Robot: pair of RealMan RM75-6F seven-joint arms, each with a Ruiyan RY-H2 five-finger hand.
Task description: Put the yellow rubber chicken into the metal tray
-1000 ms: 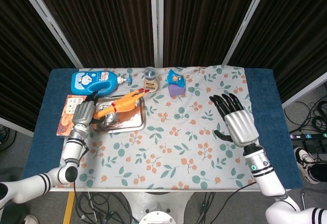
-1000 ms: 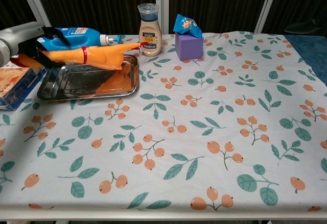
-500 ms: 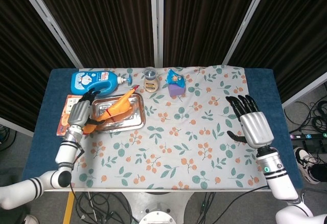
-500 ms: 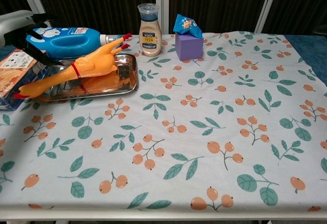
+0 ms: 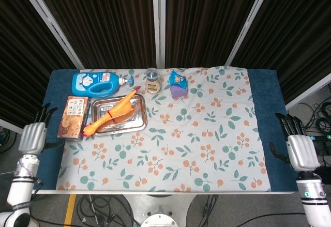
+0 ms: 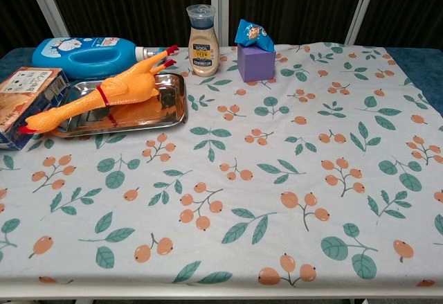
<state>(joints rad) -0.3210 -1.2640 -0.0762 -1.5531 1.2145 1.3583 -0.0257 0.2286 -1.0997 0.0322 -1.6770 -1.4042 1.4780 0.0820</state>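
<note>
Chicken (image 6: 111,94) lies diagonally across the metal tray (image 6: 174,106) (head overhanging its near-left rim), so both empty, spread hands, left hand (image 5: 32,137) and right hand (image 5: 300,151), should keep clear.

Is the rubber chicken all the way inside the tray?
Not all the way. The chicken lies across the tray, but its head end sticks out over the rim.

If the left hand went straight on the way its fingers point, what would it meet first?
Probably nothing on the table: the left hand points away from the robot, left of the snack box; height is unclear.
</note>
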